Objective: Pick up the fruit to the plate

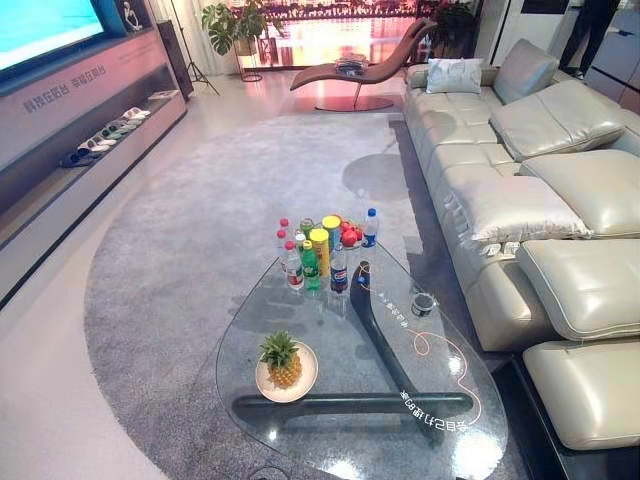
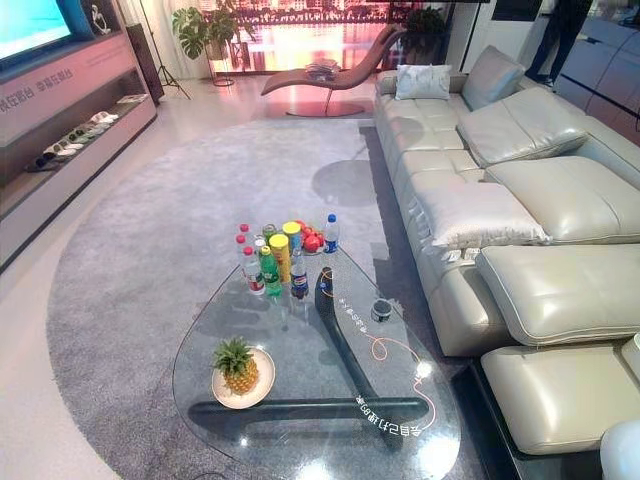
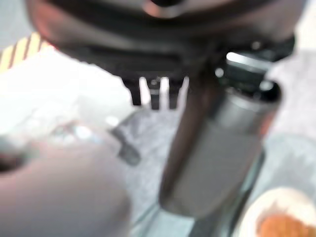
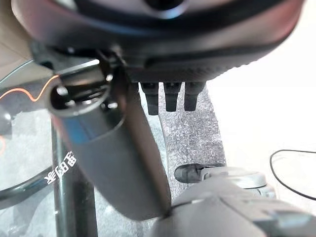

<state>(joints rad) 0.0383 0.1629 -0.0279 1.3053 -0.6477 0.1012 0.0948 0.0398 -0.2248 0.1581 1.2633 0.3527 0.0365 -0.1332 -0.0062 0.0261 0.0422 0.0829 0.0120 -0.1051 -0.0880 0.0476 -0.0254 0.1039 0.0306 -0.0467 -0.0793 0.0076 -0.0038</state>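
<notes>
Pineapple (image 1: 281, 360) on plate (image 1: 303, 384)

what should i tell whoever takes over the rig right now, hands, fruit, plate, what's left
Left hand: in the left wrist view, over the table near the plate, fingers straight, holding nothing.
Right hand: in the right wrist view, above the table edge, fingers straight, empty.
A small yellow pineapple with a green crown already stands on the round white plate at the near left end of the glass coffee table.
Red fruit lies at the far end among the cluster of bottles and cans.
Done: pineapple on the plate.
Left: probably the red fruit, if it is meant to go to the plate too.
</notes>
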